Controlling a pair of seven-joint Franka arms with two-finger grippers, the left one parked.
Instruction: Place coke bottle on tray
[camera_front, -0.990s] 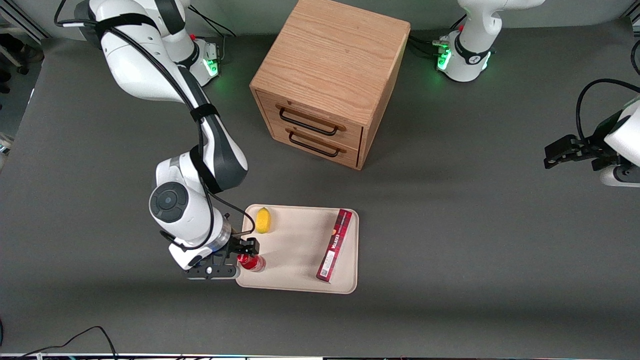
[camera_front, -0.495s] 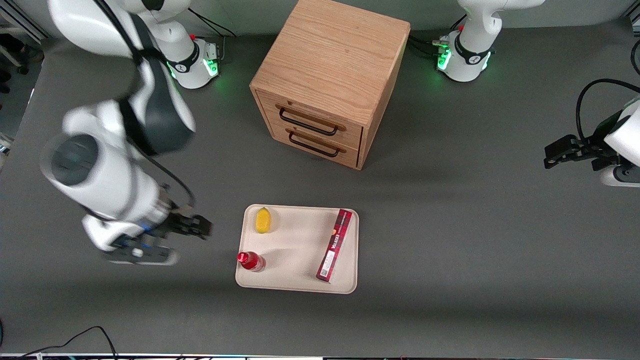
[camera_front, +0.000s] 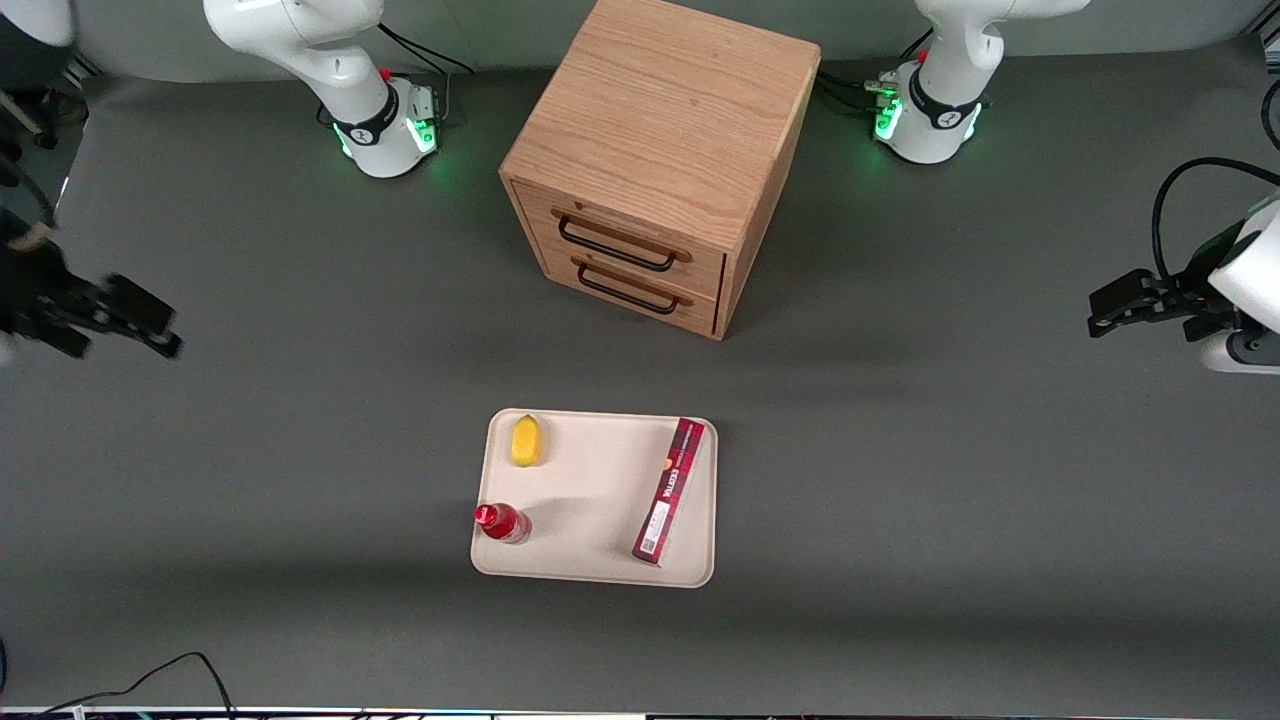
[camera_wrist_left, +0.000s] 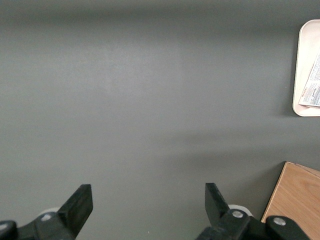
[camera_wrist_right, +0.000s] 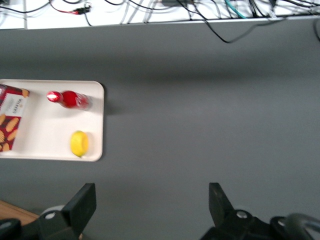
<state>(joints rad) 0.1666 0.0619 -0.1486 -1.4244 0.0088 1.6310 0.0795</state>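
Note:
The small red coke bottle (camera_front: 502, 523) stands on the cream-beige tray (camera_front: 600, 500), at the tray's corner nearest the front camera on the working arm's side. It also shows in the right wrist view (camera_wrist_right: 68, 99) on the tray (camera_wrist_right: 45, 125). My right gripper (camera_front: 140, 325) is open and empty, high above the bare table, far from the tray toward the working arm's end. In the right wrist view the gripper (camera_wrist_right: 152, 202) holds nothing between its wide-apart fingers.
A yellow lemon (camera_front: 526, 441) and a long flat red box (camera_front: 670, 490) lie on the tray. A wooden drawer cabinet (camera_front: 650, 160) stands farther from the front camera than the tray. Cables (camera_wrist_right: 150, 10) run along the table edge.
My gripper has let go of the coke bottle and pulled up and away from the tray toward the working arm's end of the table. The bottle stays standing on the tray.

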